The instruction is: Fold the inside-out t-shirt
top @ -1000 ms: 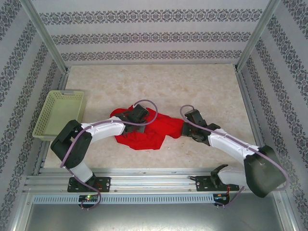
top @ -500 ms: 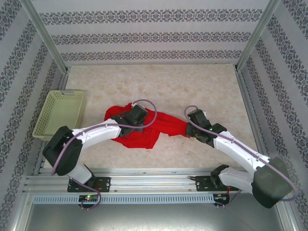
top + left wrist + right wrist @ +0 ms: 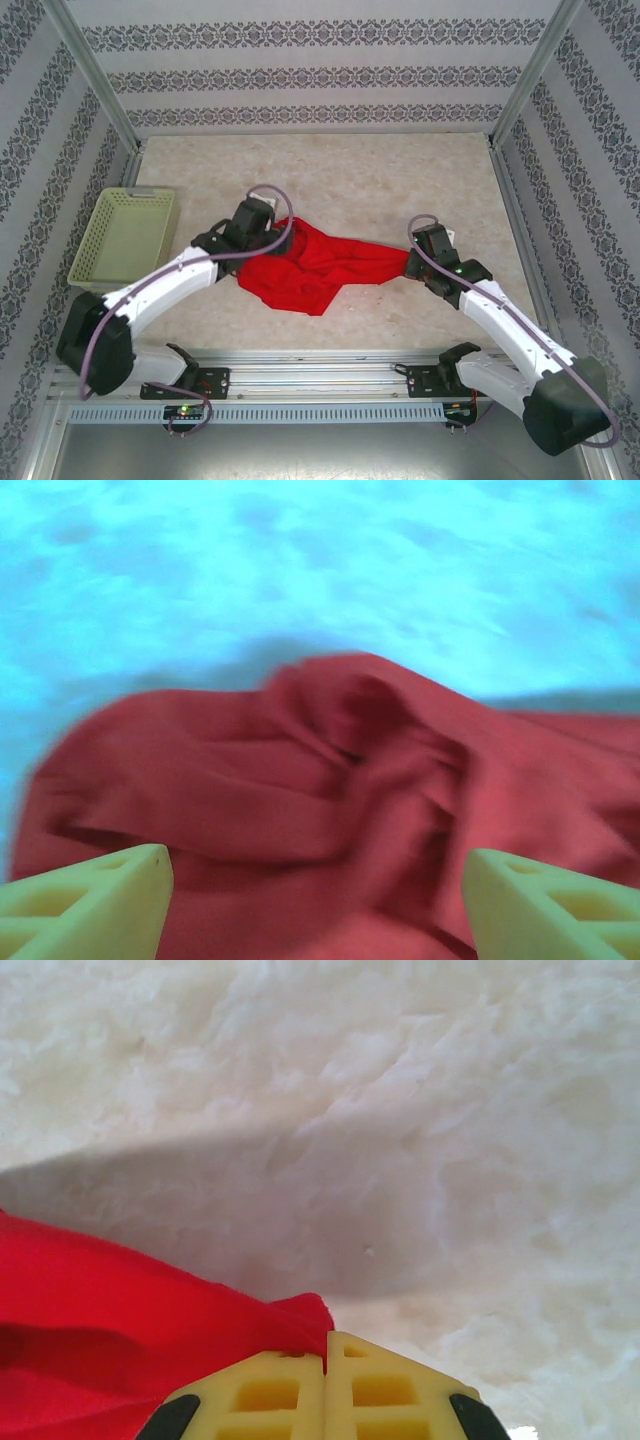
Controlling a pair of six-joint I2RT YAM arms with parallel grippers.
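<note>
red t-shirt (image 3: 310, 270) lies crumpled mid table (image 3: 380, 150), bunched into a rough wedge, not spread flat, no fold made yet by the look of it

left gripper (image 3: 268, 243) sits at the shirt's left end, over the cloth; in the left wrist view its yellow fingers (image 3: 100, 900) stand wide apart with wrinkled red cloth between and beyond them, nothing pinched, so it is open and holding nothing

right gripper (image 3: 413, 262) is at the shirt's right tip; in the right wrist view its fingers (image 3: 300, 1390) are pressed together with a red edge of cloth running in at the tips, so it reads as clamped on a corner of the shirt, and the cloth draws out in a taper towards it

pale green basket (image 3: 140, 193) stands at the left edge of the table, well apart from the shirt

handling, as a judgement: thin soft cloth, light, limp, no stiffness, so it will sag and drag and fold on itself when lifted, and a pinch may catch several layers. not fragile, not slippery. best hold looks like an edge or corner (hem, shoulder, sleeve seam), pinched low against the table, one hand at each end to pull it flat first. cannot tell which part of the shirt the right one has; seams and neck are not clear in these views
</note>
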